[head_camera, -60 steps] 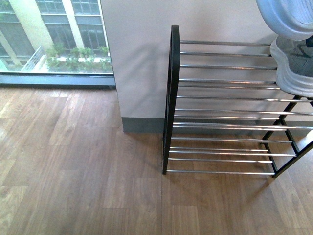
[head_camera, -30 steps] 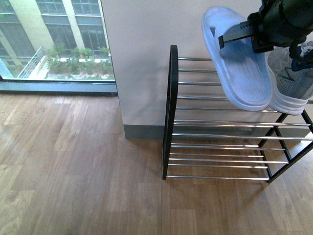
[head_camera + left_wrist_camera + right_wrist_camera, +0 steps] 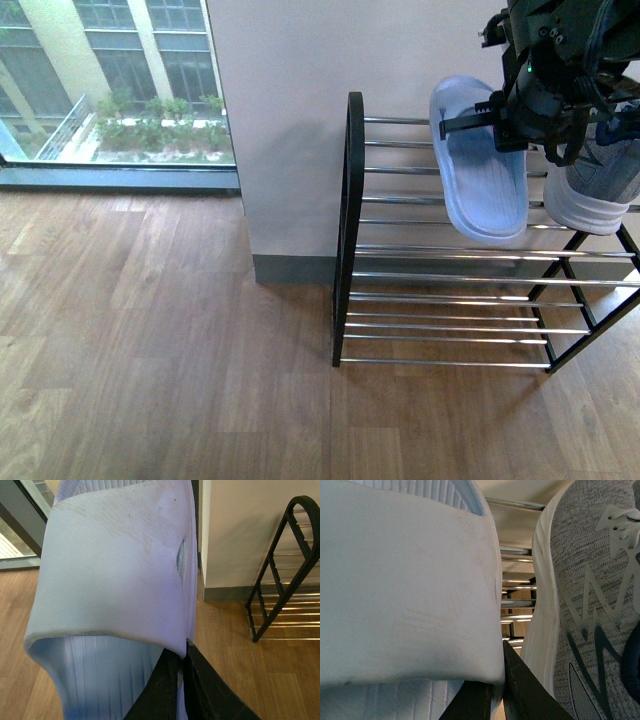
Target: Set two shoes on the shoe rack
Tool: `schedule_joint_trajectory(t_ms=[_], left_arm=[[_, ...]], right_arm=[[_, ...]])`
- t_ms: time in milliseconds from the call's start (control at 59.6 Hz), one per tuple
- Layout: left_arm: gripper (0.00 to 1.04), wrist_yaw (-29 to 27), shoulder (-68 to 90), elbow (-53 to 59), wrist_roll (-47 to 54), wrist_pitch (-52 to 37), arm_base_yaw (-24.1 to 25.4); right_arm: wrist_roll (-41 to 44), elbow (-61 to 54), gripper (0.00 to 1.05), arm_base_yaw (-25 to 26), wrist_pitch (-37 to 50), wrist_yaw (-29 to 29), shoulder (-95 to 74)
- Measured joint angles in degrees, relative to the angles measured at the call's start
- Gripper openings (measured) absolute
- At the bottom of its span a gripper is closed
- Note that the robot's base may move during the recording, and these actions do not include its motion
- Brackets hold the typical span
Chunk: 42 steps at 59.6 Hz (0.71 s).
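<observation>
R fingers (image 3: 521,692) clamp slipper (image 3: 480,185) beside sneaker (image 3: 592,190) at rack (image 3: 351,200); L fingers (image 3: 206,692) clamp 2nd slipper (image 3: 115,565).

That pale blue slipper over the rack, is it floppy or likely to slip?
Probably light and fairly stiff: the slipper hangs straight from the right hand pinching its strap. Its ribbed sole may grip, but the rack's round bars could let it tilt.

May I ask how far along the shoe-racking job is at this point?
Done: neither held shoe looks released yet; only a grey sneaker sits on the shoe rack. In hand: the right gripper holds a pale blue slide tilted over the top bars beside that sneaker, while the left gripper holds a second slide away from the rack, above the floor. Left: setting both down and opening the jaws.
</observation>
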<state>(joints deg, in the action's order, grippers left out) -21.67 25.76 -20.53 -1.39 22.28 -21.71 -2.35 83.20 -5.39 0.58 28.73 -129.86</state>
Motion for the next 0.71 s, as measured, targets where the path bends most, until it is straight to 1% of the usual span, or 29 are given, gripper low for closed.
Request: schedule_joint_trajectory(t_ms=[151, 420, 705], left_arm=[[0.02, 0.0, 0.0, 0.0, 0.0, 0.0, 0.0], [0.02, 0.02, 0.0, 0.0, 0.0, 0.0, 0.0], [0.02, 0.0, 0.0, 0.0, 0.0, 0.0, 0.0]], right_arm=[[1.03, 2.58, 0.01, 1.27, 1.18, 1.4, -2.86], [6.1, 6.47, 0.01, 3.48, 3.34, 2.4, -6.97], [7.93, 11.74, 0.01, 5.95, 0.17, 2.08, -11.1]])
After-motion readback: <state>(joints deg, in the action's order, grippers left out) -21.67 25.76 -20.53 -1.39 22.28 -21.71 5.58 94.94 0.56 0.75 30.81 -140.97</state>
